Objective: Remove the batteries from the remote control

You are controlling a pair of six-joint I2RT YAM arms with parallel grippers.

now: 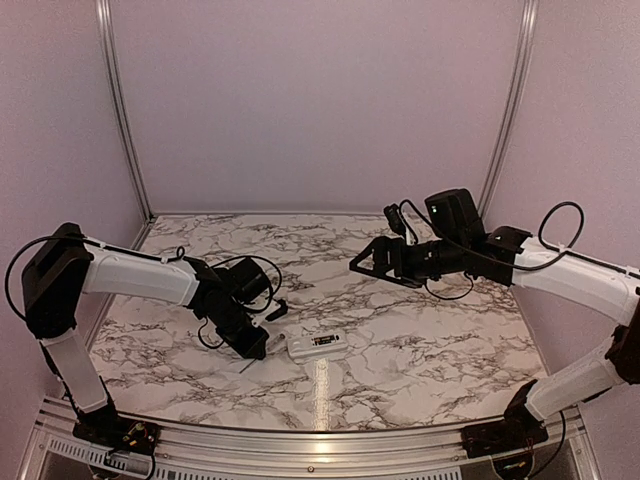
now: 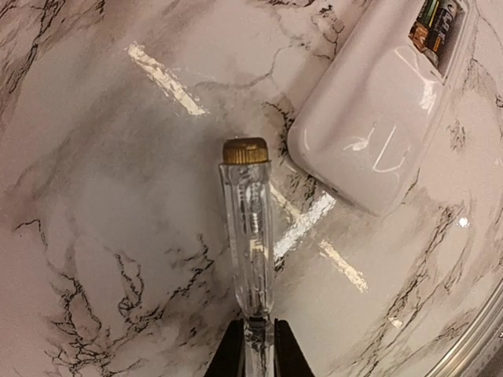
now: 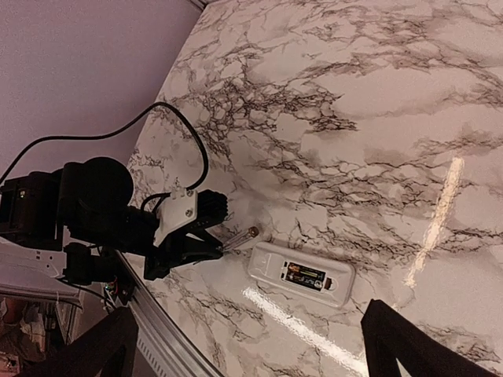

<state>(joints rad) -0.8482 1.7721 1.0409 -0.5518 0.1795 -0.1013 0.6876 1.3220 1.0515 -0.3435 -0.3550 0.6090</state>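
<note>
left gripper [image 2: 253,355] clamped on clear-handled tool [image 2: 247,228] | remote control [image 2: 377,133] just right of its brass cap; batteries [image 2: 436,27] at far end | right gripper [image 1: 365,262] spread, farther off

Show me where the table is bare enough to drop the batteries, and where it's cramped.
Bare table: the far middle, between both arms and the back wall; also the near right, bordered by the remote control, the right arm's base and the front rail. Cramped: the remote's end nearest the left arm, where the left tool holds a screwdriver beside it.
</note>
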